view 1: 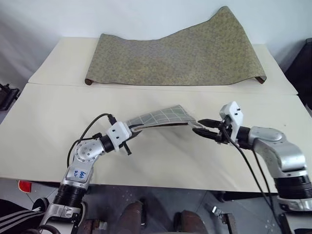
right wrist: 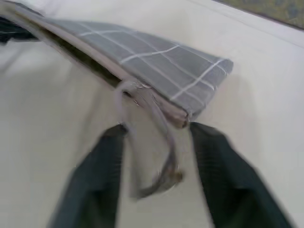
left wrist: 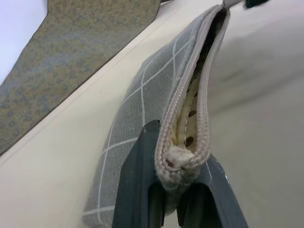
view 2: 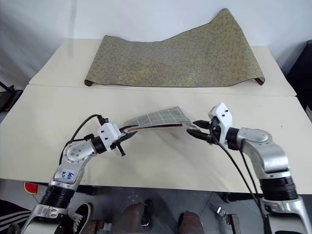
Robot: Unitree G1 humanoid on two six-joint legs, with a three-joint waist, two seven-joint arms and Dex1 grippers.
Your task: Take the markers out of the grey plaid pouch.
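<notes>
The grey plaid pouch [view 1: 158, 118] hung in the air above the near table [view 1: 44, 131], held level at one end and pointing across toward the other arm. Its zipper [left wrist: 190, 102] stood open along the edge, showing a pale spotted lining; no markers could be made out inside, though the opening was narrow and shadowed there. The left gripper [view 1: 130, 131] was clamped on the pouch's closed end, its two black fingers [left wrist: 137, 190] pinching the seam. At the far end a small loop strap [right wrist: 156, 142] dangled between the fingers of the right gripper [view 1: 204, 127], whose jaws stood apart with nothing in them, just beside the pouch's corner.

The step in hand looked like getting the mouth wide enough to reach in or tip out. Doing that well would mean keeping the left pinch firm, taking one lip of the opening and not the strap with the right, and tilting the open edge downward over the bare table, well away from the olive-gold cloth [view 1: 180, 53] behind.
</notes>
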